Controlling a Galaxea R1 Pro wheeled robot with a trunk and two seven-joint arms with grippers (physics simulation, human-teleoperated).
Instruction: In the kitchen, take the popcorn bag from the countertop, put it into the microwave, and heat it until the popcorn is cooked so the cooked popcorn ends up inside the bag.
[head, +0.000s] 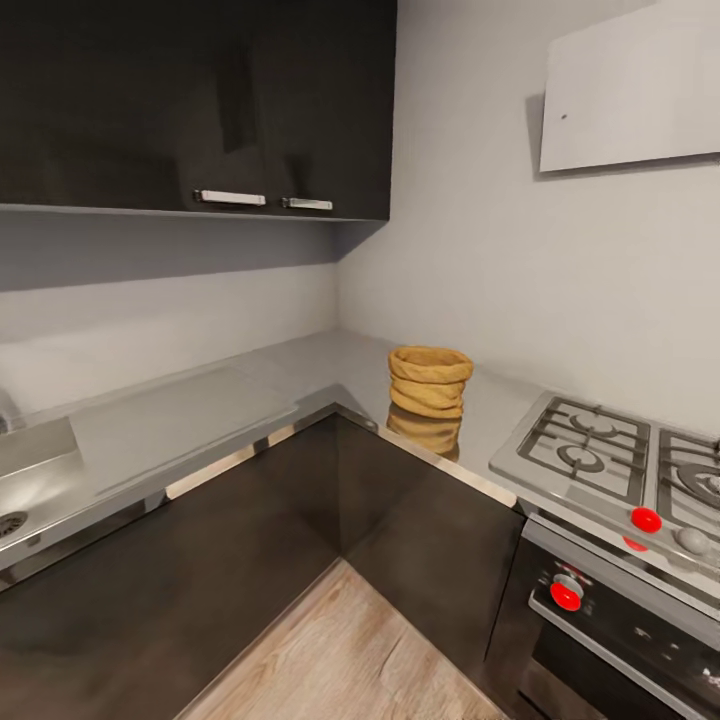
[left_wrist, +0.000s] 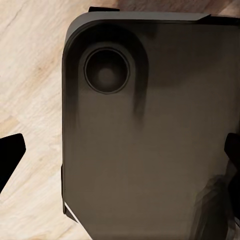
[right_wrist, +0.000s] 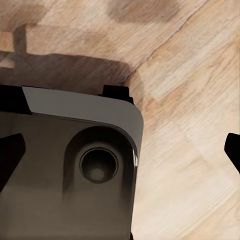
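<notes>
On countertop (head: 200, 415) corner: popcorn bag (head: 429, 381), upright, open-topped.

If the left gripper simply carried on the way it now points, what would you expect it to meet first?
Probably the robot's own dark base panel, which lies between the left gripper's fingertips, with wooden floor beside it; depth is unclear.

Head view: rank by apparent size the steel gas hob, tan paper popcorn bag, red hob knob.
1. Steel gas hob with grey grates, cut off at the frame edge.
2. Tan wrinkly paper popcorn bag.
3. Round red hob knob.
The hob sits nearer the camera, which inflates it somewhat.
</notes>
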